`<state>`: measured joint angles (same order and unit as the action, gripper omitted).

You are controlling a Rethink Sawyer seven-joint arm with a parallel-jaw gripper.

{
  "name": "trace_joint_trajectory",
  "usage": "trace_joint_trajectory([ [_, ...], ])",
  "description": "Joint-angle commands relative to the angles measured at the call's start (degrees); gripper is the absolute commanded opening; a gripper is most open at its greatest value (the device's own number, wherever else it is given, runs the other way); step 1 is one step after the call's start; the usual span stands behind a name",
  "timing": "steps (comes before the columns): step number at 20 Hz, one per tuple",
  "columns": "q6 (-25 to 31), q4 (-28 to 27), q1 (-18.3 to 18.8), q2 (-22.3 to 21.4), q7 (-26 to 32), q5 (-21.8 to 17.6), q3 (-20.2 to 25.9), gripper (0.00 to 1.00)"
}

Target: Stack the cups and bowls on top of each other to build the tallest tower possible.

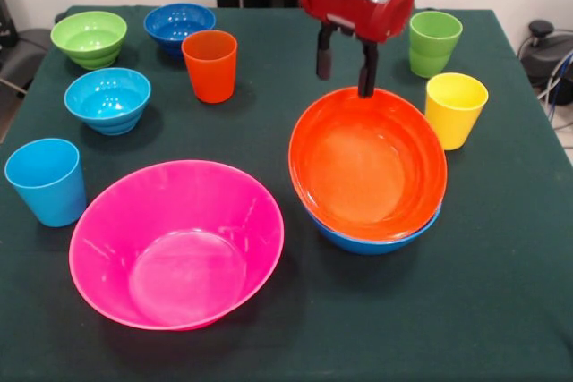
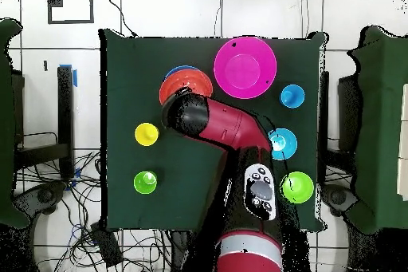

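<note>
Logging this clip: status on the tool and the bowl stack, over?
Tool open, above far rim of orange bowl. Orange bowl nested in blue bowl. Pink bowl alone on table, unstacked. No obstruction seen.

One camera faces me across the surface (image 1: 501,310), close and angled down; another looks straight down from high above. Both share the whole surface.

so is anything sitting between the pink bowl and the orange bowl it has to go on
Nothing visible. The pink bowl sits right beside the orange bowl, with only bare table between. The gripper hangs open over the orange bowl's far rim.
</note>
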<state>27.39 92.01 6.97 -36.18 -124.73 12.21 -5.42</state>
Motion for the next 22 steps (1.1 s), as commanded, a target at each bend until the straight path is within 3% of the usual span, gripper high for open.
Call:
trace_joint_trajectory([
  [1, 13.1, 4.0, 1.0, -7.8, 3.6, -3.1, 4.9, 1.0],
  [7, 9.3, 10.9, 3.9, -11.8, 7.1, -3.9, 6.3, 1.0],
  [12, 8.1, 11.4, 6.4, -11.7, 9.3, -6.1, 7.6, 1.0],
  [14, 5.4, 12.1, 7.5, -10.8, 9.5, -6.8, 8.7, 1.0],
  [18, -6.1, 13.1, 13.5, -4.9, 12.1, -10.2, 14.9, 1.0],
  [22, -10.8, 12.3, 17.9, -1.0, 12.0, -14.5, 19.2, 1.0],
])
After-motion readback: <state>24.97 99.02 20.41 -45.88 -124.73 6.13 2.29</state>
